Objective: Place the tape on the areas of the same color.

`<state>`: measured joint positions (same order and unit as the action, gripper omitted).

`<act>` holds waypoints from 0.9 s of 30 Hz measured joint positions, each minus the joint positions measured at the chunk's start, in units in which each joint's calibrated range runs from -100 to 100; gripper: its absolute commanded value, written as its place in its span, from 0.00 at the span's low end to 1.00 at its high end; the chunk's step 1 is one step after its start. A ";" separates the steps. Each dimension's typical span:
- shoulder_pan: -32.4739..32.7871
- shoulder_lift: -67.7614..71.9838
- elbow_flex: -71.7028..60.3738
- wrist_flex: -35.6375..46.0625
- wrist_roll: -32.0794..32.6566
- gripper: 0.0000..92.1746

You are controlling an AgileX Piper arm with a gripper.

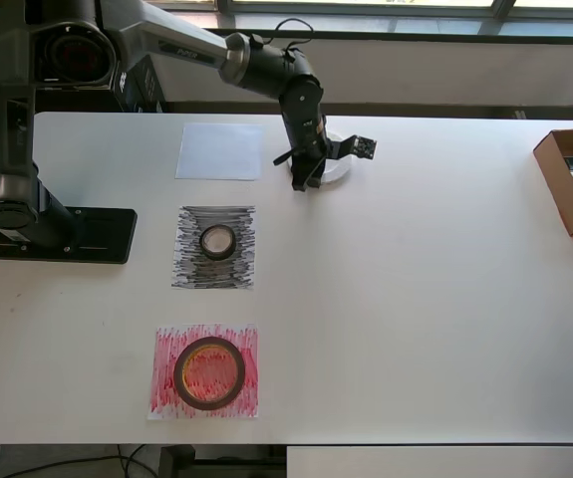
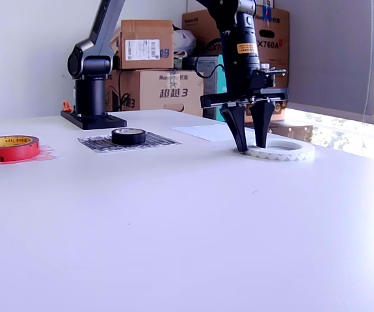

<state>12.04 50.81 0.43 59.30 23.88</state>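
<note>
A white tape roll (image 1: 338, 169) (image 2: 291, 153) lies flat on the table, just right of the plain white sheet (image 1: 219, 150) (image 2: 206, 132) in the overhead view. My gripper (image 1: 304, 182) (image 2: 251, 147) points down at that roll's near rim. It is open, with one finger outside the ring and the other inside it. A black tape roll (image 1: 218, 241) (image 2: 129, 136) rests on the black scribbled sheet (image 1: 188, 269) (image 2: 95, 142). On the red scribbled sheet (image 1: 166, 398) (image 2: 43, 156) sits a red tape roll (image 1: 177, 372) (image 2: 8, 148).
The arm's black base plate (image 1: 87, 236) (image 2: 92, 120) stands at the overhead view's left. An open cardboard box (image 1: 565, 184) sits at the table's right edge. Stacked cartons (image 2: 160, 65) rise behind the table in the exterior view.
</note>
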 measured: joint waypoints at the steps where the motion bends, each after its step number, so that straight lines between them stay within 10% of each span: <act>1: 0.09 0.11 0.00 0.52 0.00 0.44; 11: 0.94 0.11 0.00 0.23 0.00 0.43; 17: 0.73 0.11 0.00 0.23 0.00 0.02; 27: 0.83 -0.64 0.00 0.24 -2.10 0.00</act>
<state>12.87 50.17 0.43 59.54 21.78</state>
